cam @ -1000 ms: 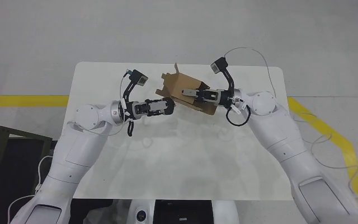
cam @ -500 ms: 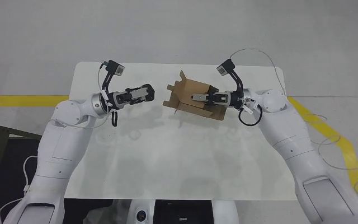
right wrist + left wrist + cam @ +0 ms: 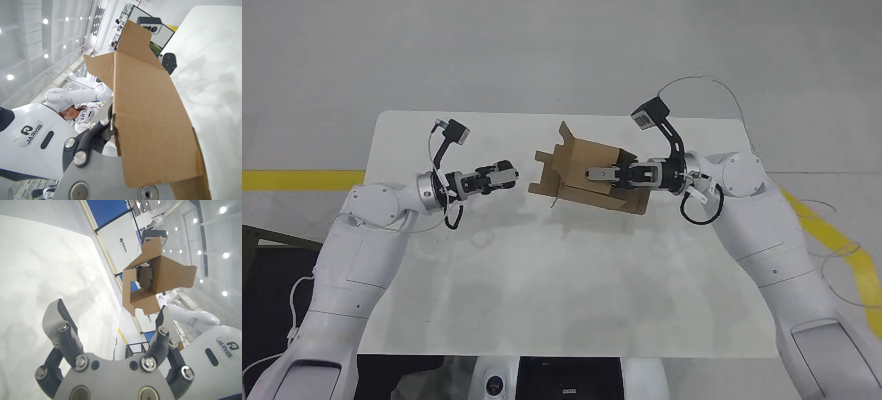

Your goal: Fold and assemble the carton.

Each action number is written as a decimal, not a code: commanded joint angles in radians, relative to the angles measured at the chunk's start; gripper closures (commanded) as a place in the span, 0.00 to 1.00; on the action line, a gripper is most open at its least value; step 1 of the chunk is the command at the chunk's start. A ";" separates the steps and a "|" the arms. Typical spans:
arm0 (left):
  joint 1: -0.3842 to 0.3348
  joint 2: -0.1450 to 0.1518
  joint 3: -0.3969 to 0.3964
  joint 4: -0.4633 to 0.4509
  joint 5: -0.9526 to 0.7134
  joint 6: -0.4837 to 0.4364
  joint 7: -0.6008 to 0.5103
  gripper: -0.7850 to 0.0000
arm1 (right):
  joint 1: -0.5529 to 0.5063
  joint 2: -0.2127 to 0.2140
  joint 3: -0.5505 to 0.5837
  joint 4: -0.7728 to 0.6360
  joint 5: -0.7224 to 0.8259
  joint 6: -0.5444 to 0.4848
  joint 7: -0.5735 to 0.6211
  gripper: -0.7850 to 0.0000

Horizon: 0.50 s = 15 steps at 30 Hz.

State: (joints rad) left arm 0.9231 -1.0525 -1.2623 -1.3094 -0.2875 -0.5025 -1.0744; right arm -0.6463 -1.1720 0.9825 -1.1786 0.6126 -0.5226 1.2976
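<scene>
White table [image 3: 542, 290] fills the middle of the top view, set on a grey floor with a yellow line running off to either side. The carton [image 3: 587, 178] sits in the upper middle of that frame, just right of centre. In the left wrist view it [image 3: 166, 275] hangs clear of the tabletop, so it looks to be held aloft rather than resting.

The right gripper [image 3: 594, 173] has it by one side wall. One finger lies along the outside of the panel, and a dark part shows inside through the open end, so I judge the grip is closed on the cardboard. The right wrist view shows the same brown wall [image 3: 151, 117] lying across that gripper's body.

The left gripper [image 3: 504, 174] is to the left of the carton and apart from it, pointed at the open end. Its fingers [image 3: 64, 315] are spread wide and hold nothing.

The body is already squared into a tube, but the end flaps splay outward, unfolded. The step in hand seems to be presenting that open end for flap folding. Next, the left gripper needs to close the gap and press a flap inward while the right holds steady against the push.
</scene>
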 commanded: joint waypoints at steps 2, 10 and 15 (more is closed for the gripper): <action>-0.005 -0.003 0.021 0.002 0.012 -0.002 0.005 0.00 | -0.009 0.004 -0.001 -0.024 0.021 0.000 0.000 1.00; -0.020 -0.010 0.062 -0.003 0.011 -0.004 0.008 0.00 | -0.011 0.011 -0.003 -0.044 0.043 -0.012 -0.012 1.00; -0.027 -0.012 0.074 -0.005 0.001 -0.008 0.001 0.00 | -0.005 0.013 -0.009 -0.031 0.043 -0.024 -0.024 1.00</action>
State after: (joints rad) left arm 0.8971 -1.0640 -1.1898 -1.3141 -0.2848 -0.5102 -1.0727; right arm -0.6522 -1.1593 0.9752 -1.2111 0.6538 -0.5449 1.2754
